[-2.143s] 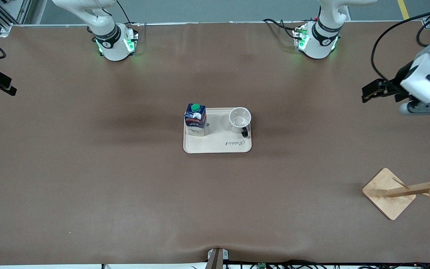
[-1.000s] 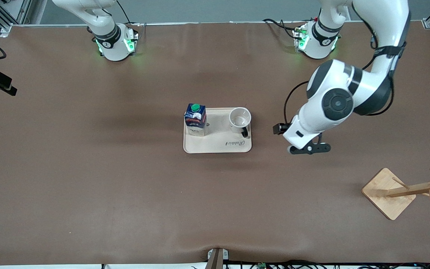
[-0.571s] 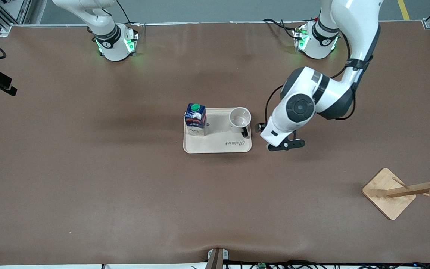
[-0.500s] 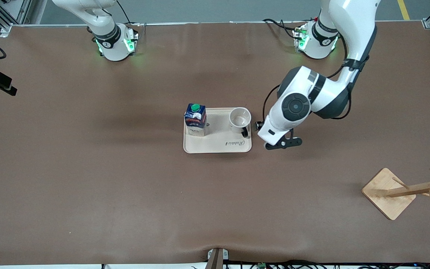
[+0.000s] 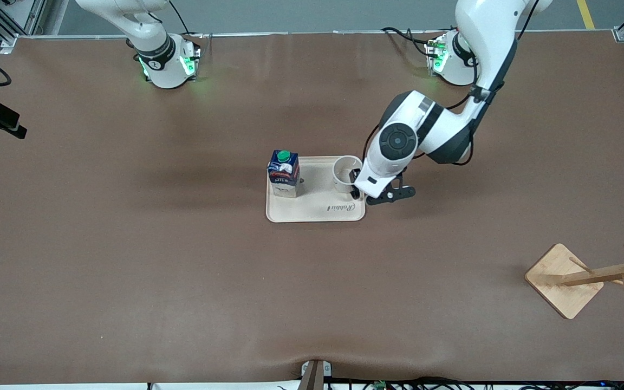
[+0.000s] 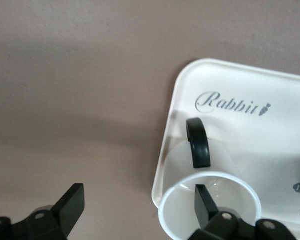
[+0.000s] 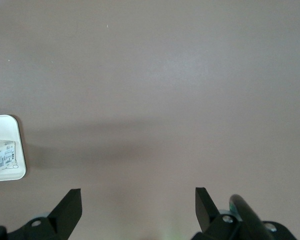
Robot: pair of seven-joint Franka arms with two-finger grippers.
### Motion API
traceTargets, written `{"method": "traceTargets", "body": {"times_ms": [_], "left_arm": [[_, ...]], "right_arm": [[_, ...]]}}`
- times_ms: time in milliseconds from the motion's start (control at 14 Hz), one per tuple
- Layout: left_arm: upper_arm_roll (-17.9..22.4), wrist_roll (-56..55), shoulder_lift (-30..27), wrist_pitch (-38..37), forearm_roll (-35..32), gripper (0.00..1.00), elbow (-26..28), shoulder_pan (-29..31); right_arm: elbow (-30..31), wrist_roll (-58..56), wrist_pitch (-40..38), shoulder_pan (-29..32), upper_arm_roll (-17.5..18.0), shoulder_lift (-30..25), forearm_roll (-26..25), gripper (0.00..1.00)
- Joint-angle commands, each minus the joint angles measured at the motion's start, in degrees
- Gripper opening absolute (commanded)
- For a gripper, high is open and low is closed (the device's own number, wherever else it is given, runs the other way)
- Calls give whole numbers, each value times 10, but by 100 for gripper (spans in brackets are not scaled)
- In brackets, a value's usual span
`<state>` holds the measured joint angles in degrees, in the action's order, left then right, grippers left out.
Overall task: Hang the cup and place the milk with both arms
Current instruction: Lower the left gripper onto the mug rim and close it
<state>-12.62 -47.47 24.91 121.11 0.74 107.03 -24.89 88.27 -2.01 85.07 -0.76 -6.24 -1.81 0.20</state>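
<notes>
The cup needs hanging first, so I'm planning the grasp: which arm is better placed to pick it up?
Left. The left pincer is open over the cup at the tray's edge; the right pincer waits over bare table.

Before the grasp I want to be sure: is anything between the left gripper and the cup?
Nothing visible. The open left gripper is over the tray's edge at the cup, the black handle unobstructed.
</notes>
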Motion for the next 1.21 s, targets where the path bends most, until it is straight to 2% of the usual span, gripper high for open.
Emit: {"method": "traceTargets", "body": {"times_ms": [0, 357, 571, 1143], "left_arm": [[1, -18, 8, 14, 5, 90, 4, -18], [1, -38, 40, 48, 5, 65, 3, -39], [1, -47, 50, 62, 5, 56, 0, -45], [1, -47, 60, 67, 5, 0, -4, -45]], "right_arm": [[2, -2, -2, 1, 4, 3, -1, 100], [1, -1, 0, 1, 5, 4, -1, 100], [0, -2, 5, 1, 5, 8, 0, 100], [-13, 3, 1, -25, 6, 26, 2, 100]]}}
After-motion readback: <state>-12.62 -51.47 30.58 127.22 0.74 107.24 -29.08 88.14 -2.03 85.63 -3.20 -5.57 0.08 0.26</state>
